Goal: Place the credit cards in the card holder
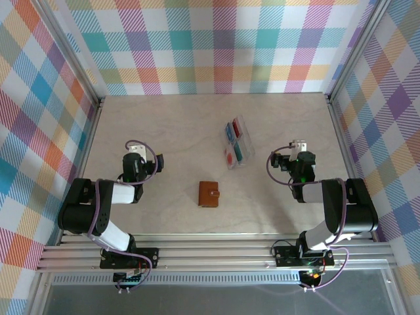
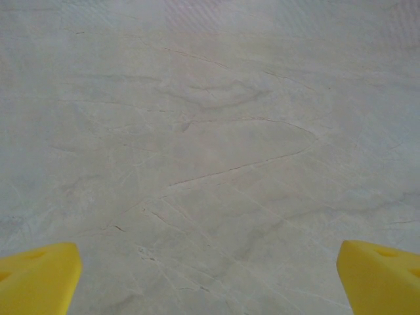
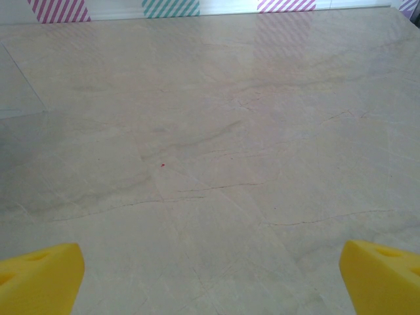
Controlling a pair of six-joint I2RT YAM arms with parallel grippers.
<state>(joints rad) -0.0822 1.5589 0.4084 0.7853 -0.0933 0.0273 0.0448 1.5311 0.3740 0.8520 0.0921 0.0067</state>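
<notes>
Table [image 1: 170, 118]: stone-look top, pale beige with fine darker veins, occupying the middle of the top view. Checked cloth [image 1: 223, 46], multicoloured, stands behind it and along both sides.

Left arm [image 1: 118, 197] and right arm [image 1: 328, 197]: mounted at the near edge, one toward each side, both reaching over the table. A purple cable loops along each.

Clear tray [image 1: 246, 144]: located on the table right of centre, between the two arms, set at a slant. Contents: the cards [image 1: 233, 139], in red, blue and teal-green, lying along its left part. Exact count cannot be determined at this size.

Card holder [image 1: 208, 194]: brown, folded shut, lying on the table nearer the arms than the tray and to its left, apart from it. A snap tab is visible on its right edge.

Left fingers [image 2: 36, 279]: yellow tips, wide apart, nothing held; bare table seen between them. Right fingers [image 3: 39, 279]: same finding, yellow tips wide apart, nothing held.

Red speck [image 3: 163, 165]: noted on the table surface in the right wrist view.
</notes>
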